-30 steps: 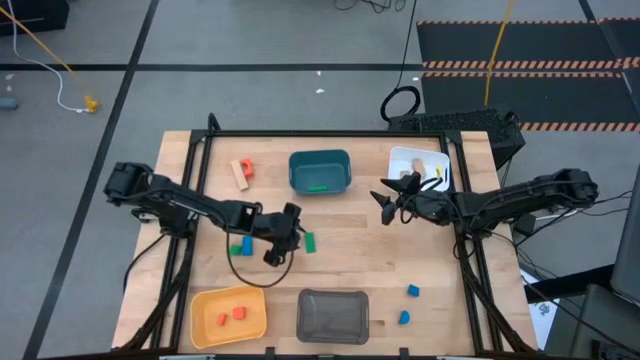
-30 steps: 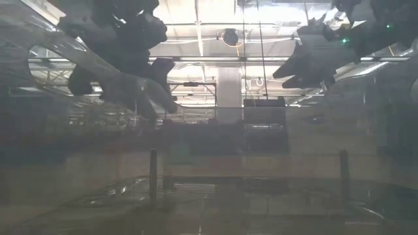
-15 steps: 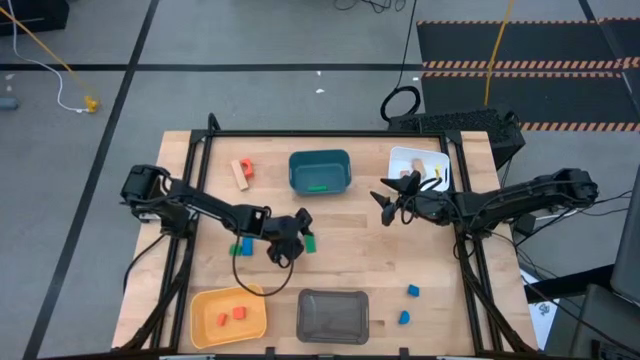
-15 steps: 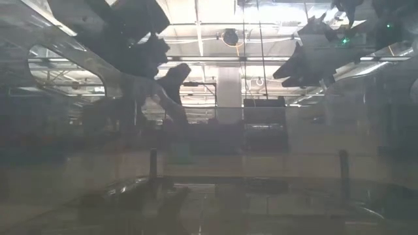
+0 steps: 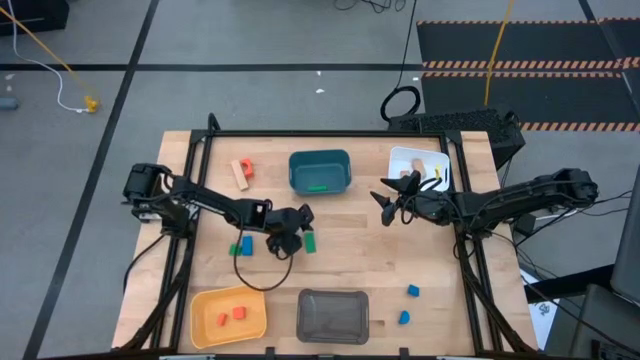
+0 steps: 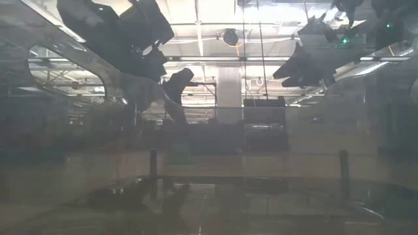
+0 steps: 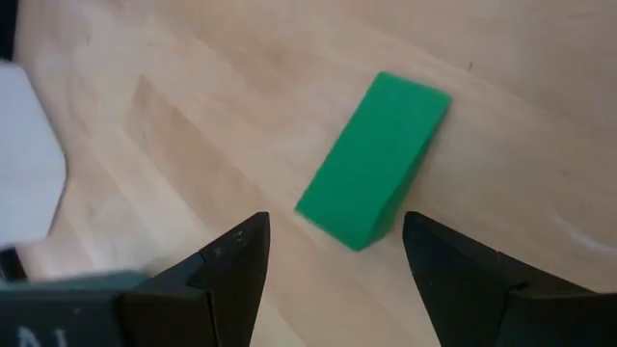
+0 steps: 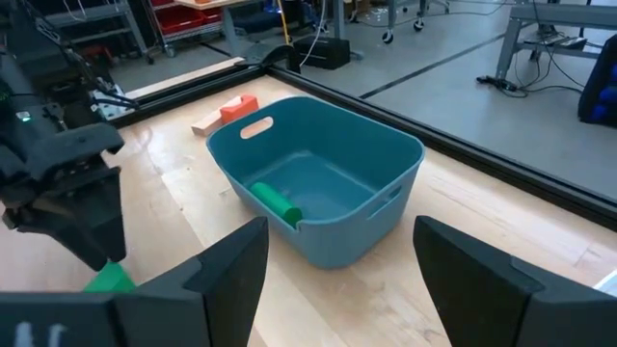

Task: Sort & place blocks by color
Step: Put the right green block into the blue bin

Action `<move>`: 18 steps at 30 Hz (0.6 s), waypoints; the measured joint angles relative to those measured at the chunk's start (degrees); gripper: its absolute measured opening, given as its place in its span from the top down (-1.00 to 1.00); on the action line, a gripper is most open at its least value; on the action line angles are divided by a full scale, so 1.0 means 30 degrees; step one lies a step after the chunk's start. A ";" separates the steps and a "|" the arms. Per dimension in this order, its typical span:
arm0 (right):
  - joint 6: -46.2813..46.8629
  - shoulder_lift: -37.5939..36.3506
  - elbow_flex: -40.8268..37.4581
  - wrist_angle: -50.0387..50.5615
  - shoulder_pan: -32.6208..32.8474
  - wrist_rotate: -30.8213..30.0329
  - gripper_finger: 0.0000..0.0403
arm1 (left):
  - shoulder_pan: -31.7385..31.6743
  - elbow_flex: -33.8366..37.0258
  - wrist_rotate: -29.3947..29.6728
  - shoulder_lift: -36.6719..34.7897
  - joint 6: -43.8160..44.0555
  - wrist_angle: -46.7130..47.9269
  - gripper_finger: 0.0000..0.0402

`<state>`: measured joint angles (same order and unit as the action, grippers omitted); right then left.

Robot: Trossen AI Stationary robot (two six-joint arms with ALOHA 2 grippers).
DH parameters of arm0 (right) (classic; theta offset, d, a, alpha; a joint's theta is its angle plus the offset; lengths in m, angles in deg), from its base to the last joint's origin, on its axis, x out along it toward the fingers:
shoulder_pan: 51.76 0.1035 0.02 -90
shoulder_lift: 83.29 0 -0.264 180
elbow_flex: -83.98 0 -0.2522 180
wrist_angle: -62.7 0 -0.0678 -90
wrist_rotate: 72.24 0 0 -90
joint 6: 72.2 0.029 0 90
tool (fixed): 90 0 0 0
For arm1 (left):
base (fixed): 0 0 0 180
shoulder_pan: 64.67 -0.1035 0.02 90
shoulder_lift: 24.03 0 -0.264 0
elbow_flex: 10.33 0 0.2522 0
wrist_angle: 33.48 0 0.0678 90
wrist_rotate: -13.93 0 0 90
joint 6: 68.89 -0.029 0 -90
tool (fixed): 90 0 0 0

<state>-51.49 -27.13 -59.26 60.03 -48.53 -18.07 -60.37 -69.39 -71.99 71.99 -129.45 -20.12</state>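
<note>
A green block (image 7: 376, 172) lies flat on the wooden table, just beyond my left gripper's open fingertips (image 7: 333, 265); in the high view the block (image 5: 310, 241) is beside the gripper (image 5: 300, 230) near the table's middle. My right gripper (image 5: 381, 206) hangs open and empty above the table, right of the teal bin (image 5: 320, 170), which holds a green piece (image 8: 275, 202). A blue and a green block (image 5: 241, 244) lie left of the left gripper. A red and a tan block (image 5: 241, 172) lie at the far left. Two blue blocks (image 5: 408, 303) lie near right.
The white bin (image 5: 420, 165) at the far right holds tan pieces. The yellow bin (image 5: 230, 312) at the near left holds two red blocks. The grey bin (image 5: 333, 315) stands at the near middle. Bare table shows between the two grippers.
My left gripper has gone down toward the table, beside the single green block, and it has turned a little. The right arm has kept still.
</note>
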 joint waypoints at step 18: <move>0.0000 -0.0006 0.0000 -0.0013 0.0000 -0.0007 -0.24 | -0.0687 -0.1797 -0.2844 0.1070 -0.0909 0.2537 -0.20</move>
<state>-51.49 -27.14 -59.26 60.00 -48.53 -18.09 -62.43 -74.78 -80.52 75.20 -132.17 -12.51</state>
